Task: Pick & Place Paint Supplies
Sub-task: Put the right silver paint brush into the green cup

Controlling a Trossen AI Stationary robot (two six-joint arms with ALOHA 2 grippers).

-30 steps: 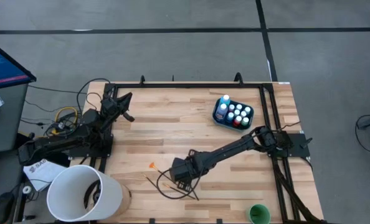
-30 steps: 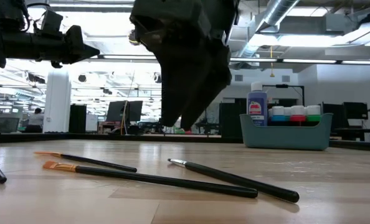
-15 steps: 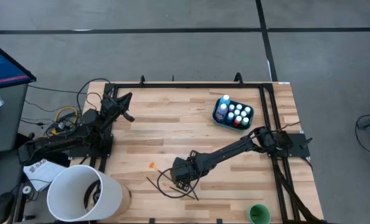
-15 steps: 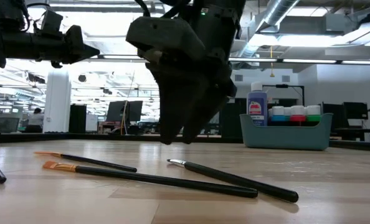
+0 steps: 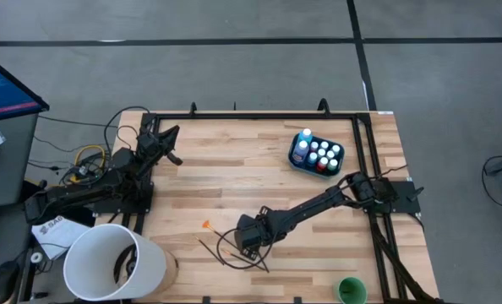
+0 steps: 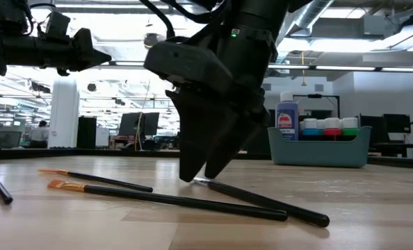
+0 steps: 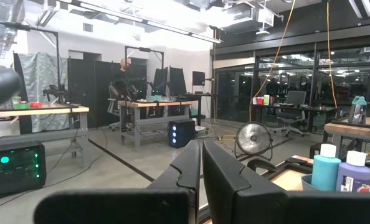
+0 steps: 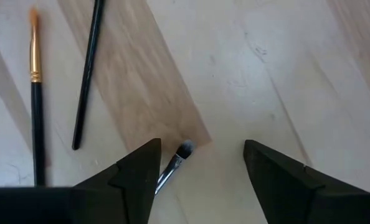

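Note:
Several thin dark brushes lie flat on the wooden table near its front middle [image 5: 234, 253]. My right gripper [image 6: 199, 177] points steeply down over them, open, its fingertips just above the wood on either side of the bristle end [image 8: 184, 149] of one black brush [image 6: 262, 201]. Two orange-tipped brushes [image 6: 165, 198] [image 6: 99, 179] lie beside it. The white-capped paint bottles stand in a teal tub [image 5: 316, 154] at the far right. My left gripper [image 5: 171, 135] waits raised at the far left, shut. My right gripper has one finger [image 8: 138, 165] right beside the black brush's bristle end [image 8: 184, 149], coming from above. Whether it touches the brush, I cannot tell. The brush lies flat on the table.
A big white bucket [image 5: 116, 262] stands on the table's near left corner. A green cup [image 5: 351, 290] sits at the near right edge. Cables [image 5: 86, 160] trail by the left arm's base. Bare wood stretches across the table's middle [image 5: 234, 169].
My right gripper has come down toward the brushes and rolled slightly, staying open; its fingertips now stand at the black brush's bristle end, close to the table.

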